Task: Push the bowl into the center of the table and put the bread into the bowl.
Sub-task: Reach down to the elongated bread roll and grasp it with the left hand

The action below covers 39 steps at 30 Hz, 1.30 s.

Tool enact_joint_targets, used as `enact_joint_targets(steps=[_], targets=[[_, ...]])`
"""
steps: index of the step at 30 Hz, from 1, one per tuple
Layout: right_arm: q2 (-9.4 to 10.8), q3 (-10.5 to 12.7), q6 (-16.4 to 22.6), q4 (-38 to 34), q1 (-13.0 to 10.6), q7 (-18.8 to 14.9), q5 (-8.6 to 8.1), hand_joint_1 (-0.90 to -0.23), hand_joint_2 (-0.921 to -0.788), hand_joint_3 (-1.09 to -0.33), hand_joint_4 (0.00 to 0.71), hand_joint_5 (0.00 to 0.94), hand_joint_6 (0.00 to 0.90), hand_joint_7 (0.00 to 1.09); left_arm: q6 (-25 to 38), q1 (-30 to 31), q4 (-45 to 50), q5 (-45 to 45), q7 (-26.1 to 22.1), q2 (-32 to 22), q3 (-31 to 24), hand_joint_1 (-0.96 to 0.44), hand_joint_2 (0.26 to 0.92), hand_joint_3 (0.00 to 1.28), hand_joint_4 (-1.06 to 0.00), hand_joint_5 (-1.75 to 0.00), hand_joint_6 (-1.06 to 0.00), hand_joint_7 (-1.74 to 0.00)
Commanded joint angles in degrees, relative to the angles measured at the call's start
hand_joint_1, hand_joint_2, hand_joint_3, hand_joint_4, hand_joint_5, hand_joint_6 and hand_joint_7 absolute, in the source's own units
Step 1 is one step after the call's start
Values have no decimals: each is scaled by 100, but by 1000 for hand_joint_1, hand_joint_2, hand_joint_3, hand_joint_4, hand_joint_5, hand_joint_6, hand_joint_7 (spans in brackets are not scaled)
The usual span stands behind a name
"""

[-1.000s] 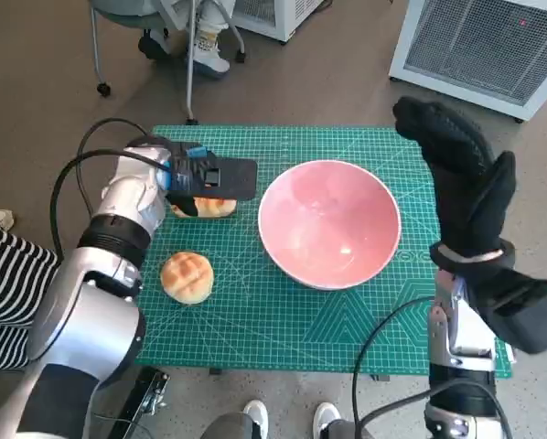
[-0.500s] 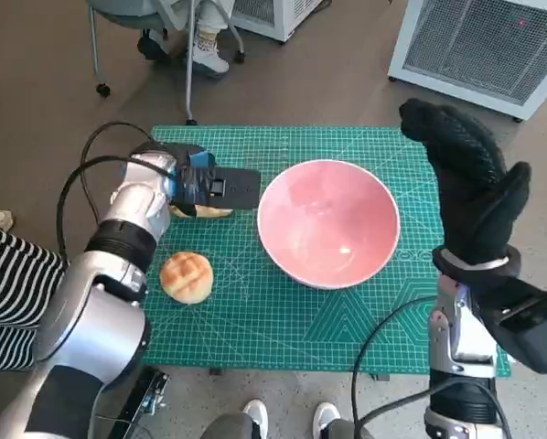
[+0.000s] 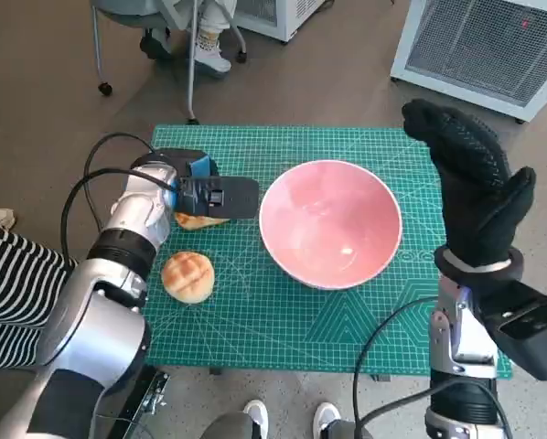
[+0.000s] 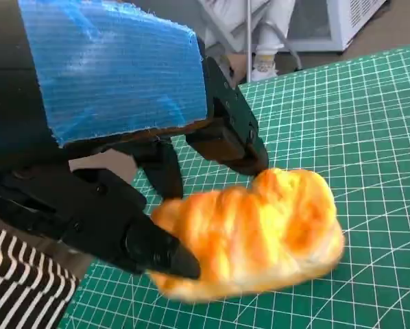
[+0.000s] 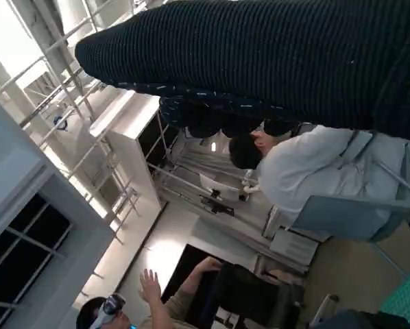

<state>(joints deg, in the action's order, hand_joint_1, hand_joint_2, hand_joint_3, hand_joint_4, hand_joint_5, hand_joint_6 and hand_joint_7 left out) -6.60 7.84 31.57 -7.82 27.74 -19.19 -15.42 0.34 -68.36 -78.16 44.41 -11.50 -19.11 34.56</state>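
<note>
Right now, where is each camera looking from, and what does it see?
Head view: from the robot's head, looking steeply down at the green table, pink bowl, both arms.
Left wrist view: behind the left hand, facing the long bread it grips.
Right wrist view: behind the raised right hand, facing the room and people.
Shared: head and left wrist views both show that bread and the mat.

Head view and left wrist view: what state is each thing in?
Pink round bowl: upright, empty, near mat centre.
Long golden bread roll: held by left hand.
Round golden bun: lying on mat, untouched.
Right hand: raised, holding nothing.
</note>
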Motion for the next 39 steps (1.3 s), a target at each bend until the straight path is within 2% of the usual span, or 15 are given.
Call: enact_joint_targets(steps=[1, 2, 4, 8, 16, 24, 28, 30, 31, 32, 34, 37, 39], targets=[[-46, 6, 11, -109, -137, -11, 41, -726, -921, -663, 235, 3, 169, 322, -87, 163, -66, 69, 102, 4, 72, 146, 920, 60, -685, -1217, -716, -778], [-45, 5, 16, -116, -138, -14, 38, -723, -921, -665, 235, 3, 169, 323, -98, 182, -68, 78, 132, 5, 83, 93, 920, 64, -679, -1223, -687, -894], [-45, 4, 21, -130, -136, -13, 36, -720, -921, -669, 235, 3, 168, 325, -116, 213, -73, 90, 181, 6, 97, 47, 920, 71, -657, -1228, -667, -1008], [-41, 2, 6, -129, -141, -4, 31, -714, -921, -675, 235, 3, 167, 328, -139, 274, -80, 111, 279, 10, 128, 9, 921, 82, -614, -1232, -662, -1116], [-19, -12, -53, -49, -182, 32, 29, -711, -921, -678, 235, 2, 164, 333, -171, 375, -88, 129, 413, 8, 158, -1, 921, 107, -529, -1240, -688, -1178], [2, -15, -88, 8, -231, 77, 47, -703, -921, -679, 236, 2, 162, 337, -140, 440, -98, 128, 445, 12, 170, -2, 921, 125, -511, -1265, -663, -1201], [3, -18, -104, 35, -254, 98, 51, -700, -921, -681, 235, 2, 161, 339, -110, 464, -100, 124, 432, 21, 171, -3, 921, 127, -536, -1272, -628, -1211], [2, -21, -110, 41, -261, 110, 54, -699, -921, -682, 235, 2, 160, 340, -87, 475, -100, 118, 412, 32, 168, -184, 921, 104, -469, -1160, -645, -1228], [3, -24, -114, 49, -266, 116, 57, -698, -921, -683, 235, 2, 160, 340, -76, 482, -100, 113, 402, 36, 165, -226, 865, 72, -452, -954, -551, -990], [5, -26, -118, 53, -269, 123, 59, -698, -921, -683, 235, 2, 160, 341, -59, 487, -99, 106, 380, 42, 160, -242, 846, 58, -461, -851, -533, -874], [9, -31, -122, 58, -275, 133, 65, -698, -921, -684, 235, 2, 159, 342, -29, 497, -99, 96, 343, 51, 154, -306, 803, 24, -494, -475, -493, -500], [13, -38, -125, 53, -275, 148, 71, -698, -921, -686, 235, 1, 159, 343, 23, 512, -99, 82, 275, 71, 146, -386, 783, 10, -486, -231, -445, -263], [13, -42, -137, 56, -274, 158, 65, -697, -921, -688, 234, 1, 158, 344, 57, 520, -96, 74, 228, 83, 139, -427, 780, 7, -469, -157, -415, -191]])
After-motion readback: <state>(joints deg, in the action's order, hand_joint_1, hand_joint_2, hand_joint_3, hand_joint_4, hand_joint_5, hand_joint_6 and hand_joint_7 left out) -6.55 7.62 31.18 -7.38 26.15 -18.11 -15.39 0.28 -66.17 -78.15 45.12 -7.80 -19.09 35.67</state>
